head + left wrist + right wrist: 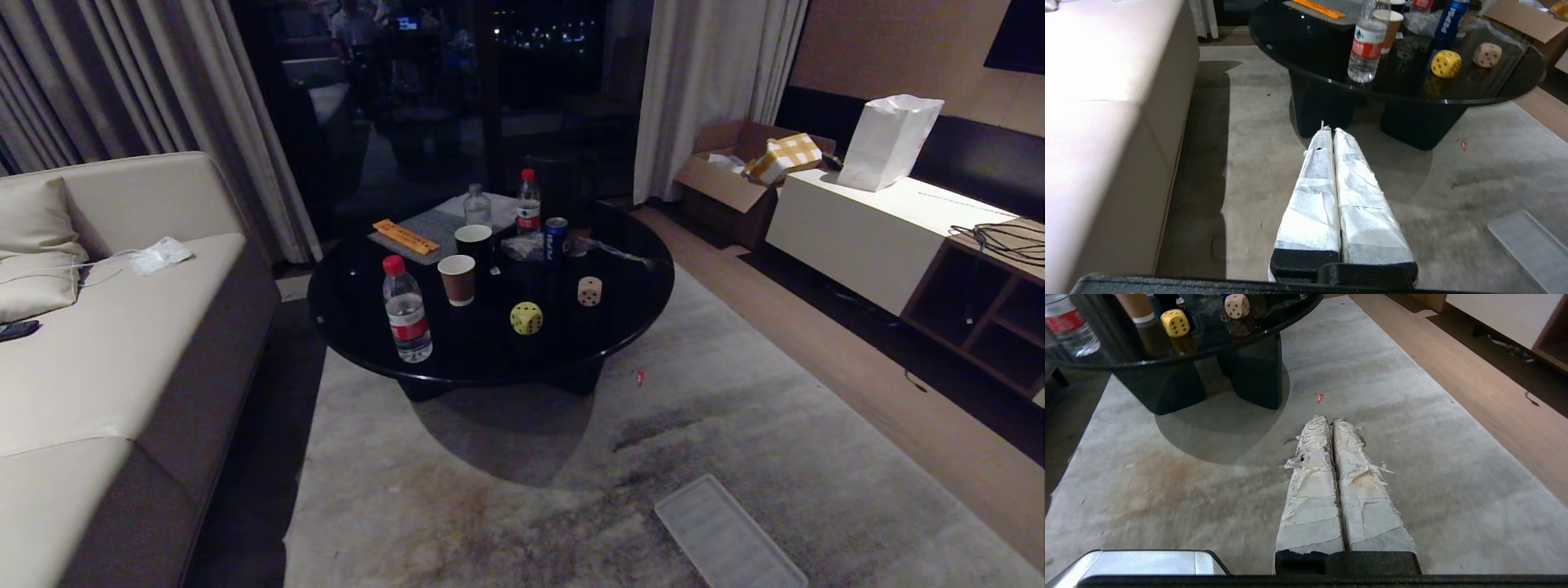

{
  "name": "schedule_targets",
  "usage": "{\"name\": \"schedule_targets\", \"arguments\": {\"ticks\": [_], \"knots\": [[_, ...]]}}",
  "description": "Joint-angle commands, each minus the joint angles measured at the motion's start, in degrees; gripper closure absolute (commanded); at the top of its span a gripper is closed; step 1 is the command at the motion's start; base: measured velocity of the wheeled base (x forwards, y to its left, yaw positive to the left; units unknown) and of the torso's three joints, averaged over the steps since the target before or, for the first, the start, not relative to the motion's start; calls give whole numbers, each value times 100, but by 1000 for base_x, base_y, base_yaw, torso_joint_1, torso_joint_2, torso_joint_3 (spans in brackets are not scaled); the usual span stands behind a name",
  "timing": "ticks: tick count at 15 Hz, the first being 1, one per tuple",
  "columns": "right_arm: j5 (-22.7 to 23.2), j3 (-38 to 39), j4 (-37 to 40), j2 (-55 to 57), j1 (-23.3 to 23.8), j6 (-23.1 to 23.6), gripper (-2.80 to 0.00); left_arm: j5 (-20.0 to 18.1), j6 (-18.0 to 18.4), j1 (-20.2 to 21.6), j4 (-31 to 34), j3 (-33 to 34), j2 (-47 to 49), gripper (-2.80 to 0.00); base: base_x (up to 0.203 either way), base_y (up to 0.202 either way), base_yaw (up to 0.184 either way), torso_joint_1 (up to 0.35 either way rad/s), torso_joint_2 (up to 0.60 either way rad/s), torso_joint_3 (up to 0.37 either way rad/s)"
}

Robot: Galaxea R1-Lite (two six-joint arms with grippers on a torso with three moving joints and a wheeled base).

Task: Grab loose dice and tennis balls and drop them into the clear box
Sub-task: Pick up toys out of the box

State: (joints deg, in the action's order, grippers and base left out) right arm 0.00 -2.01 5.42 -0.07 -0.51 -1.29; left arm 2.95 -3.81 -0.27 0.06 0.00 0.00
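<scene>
Dim living-room light is falling on the round black glass table point(490, 343) at frame centre, where the yellow die point(526, 318) and tan die point(589, 291) are sitting among bottles point(406, 309) and cups point(457, 279); careless reaching risks toppling those. Both taped grippers, left point(1330, 131) and right point(1327, 420), are hanging closed, empty. What is probably the ribbed lid point(727, 535) is lying lower right.

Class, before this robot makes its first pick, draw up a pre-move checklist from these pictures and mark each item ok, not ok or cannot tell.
1. Yellow dotted die loose on the round black glass table: ok.
2. Tan dotted die unobstructed beside it: ok.
3. Left gripper empty, shut: ok.
4. Right gripper empty, shut: ok.
5. Clear box located: not ok; only a flat ribbed translucent lid lies on the grey rug.
6. Tennis balls, red and green dice located: not ok, none visible.
</scene>
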Motion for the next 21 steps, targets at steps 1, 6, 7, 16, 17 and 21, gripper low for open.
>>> {"name": "schedule_targets", "arguments": {"ticks": [1,6,7,16,17,21], "knots": [[0,-1,2,7,-2,6,0,4,-5,0,-6,9,9,0,186,0,1,-2,5,2],[0,-1,2,7,-2,-3,0,4,-5,0,-4,9,9,0,184,0,-1,3,1,3],[0,-1,2,7,-2,-3,0,4,-5,0,-6,9,9,0,187,0,-2,2,5,2],[0,-1,2,7,-2,-3,0,4,-5,0,-6,9,9,0,183,0,-1,3,2,3],[0,-1,2,7,-2,-3,0,4,-5,0,-4,9,9,0,179,0,-3,2,5,0],[0,-1,2,7,-2,-3,0,4,-5,0,-6,9,9,0,182,0,1,2,4,2]]}}
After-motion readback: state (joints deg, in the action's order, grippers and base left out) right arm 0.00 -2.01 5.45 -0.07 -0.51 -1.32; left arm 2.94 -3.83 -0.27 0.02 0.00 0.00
